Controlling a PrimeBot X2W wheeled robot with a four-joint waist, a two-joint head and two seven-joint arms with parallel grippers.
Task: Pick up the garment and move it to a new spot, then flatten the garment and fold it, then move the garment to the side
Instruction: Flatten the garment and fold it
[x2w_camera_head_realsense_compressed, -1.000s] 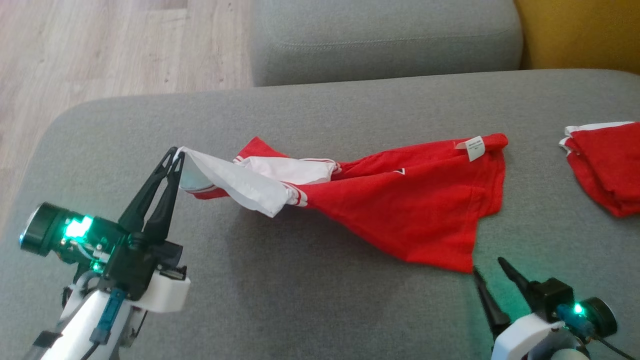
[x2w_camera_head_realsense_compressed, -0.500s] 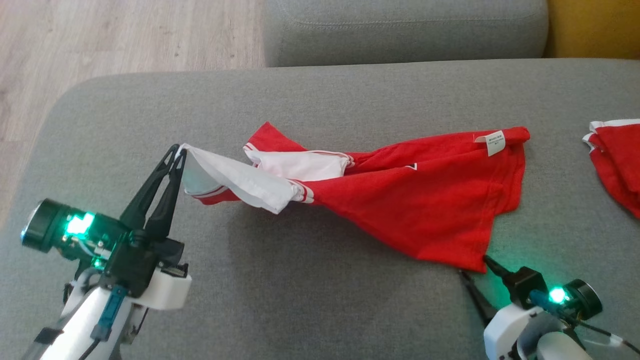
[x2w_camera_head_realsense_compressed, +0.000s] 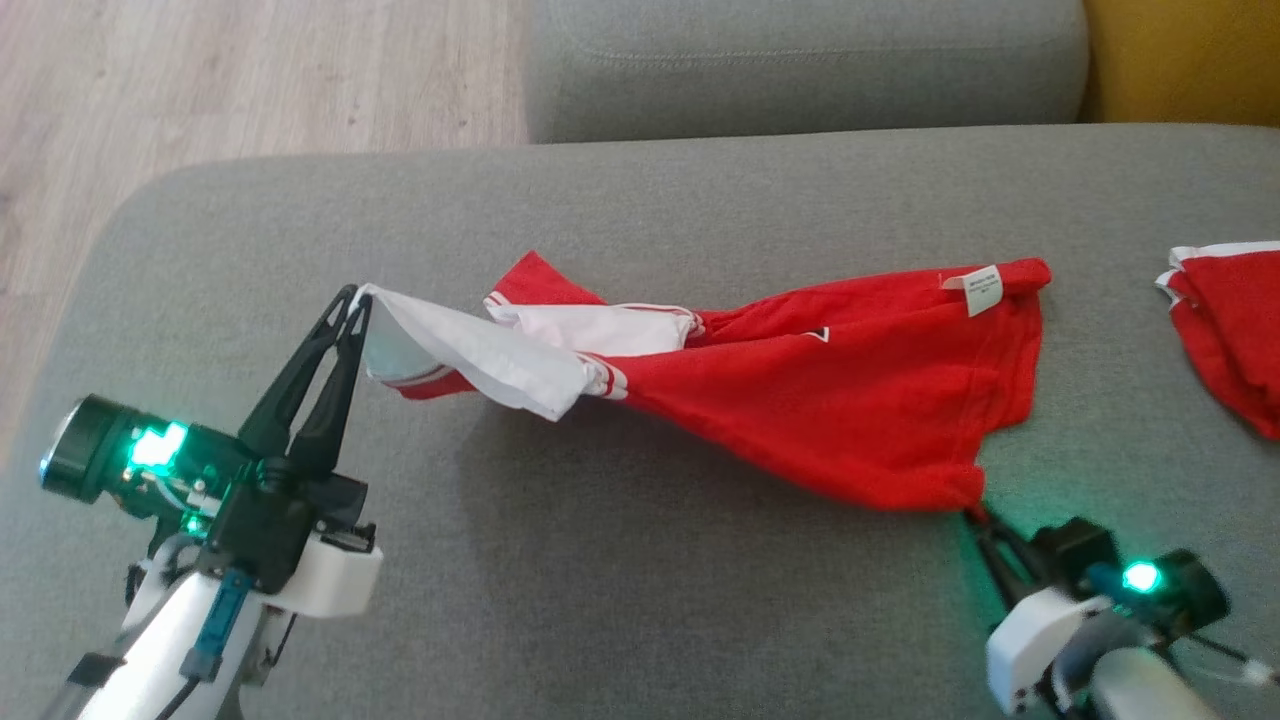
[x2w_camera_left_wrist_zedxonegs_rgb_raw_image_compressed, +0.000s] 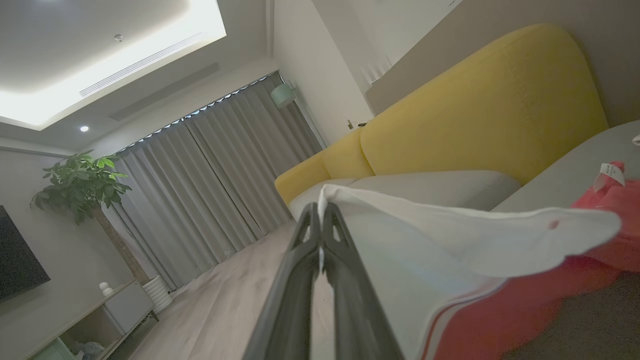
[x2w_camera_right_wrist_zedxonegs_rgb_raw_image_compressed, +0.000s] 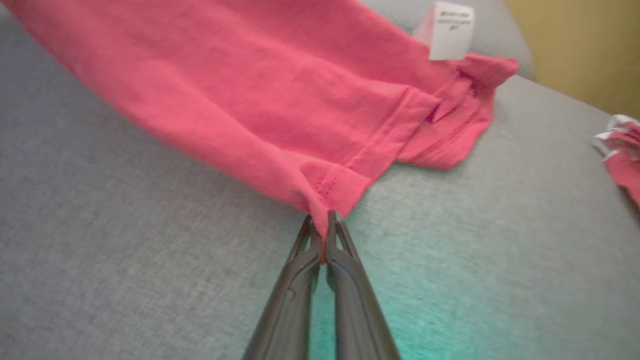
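Observation:
The garment is a red shirt with white sleeve parts, stretched across the grey sofa seat. My left gripper is shut on its white sleeve edge, holding that end lifted at the left. At the lower right, my right gripper is shut on the red hem corner. In the right wrist view the fingers pinch the stitched corner just above the cushion. A white label sticks up at the garment's far right corner.
Another red and white garment lies at the seat's right edge. A second grey cushion sits behind, with a yellow sofa back to the right. Wooden floor lies beyond the seat's rounded left edge.
My right gripper moved down to the hem corner and went from open to shut on it. The left gripper kept its hold. The head camera shifted slightly.

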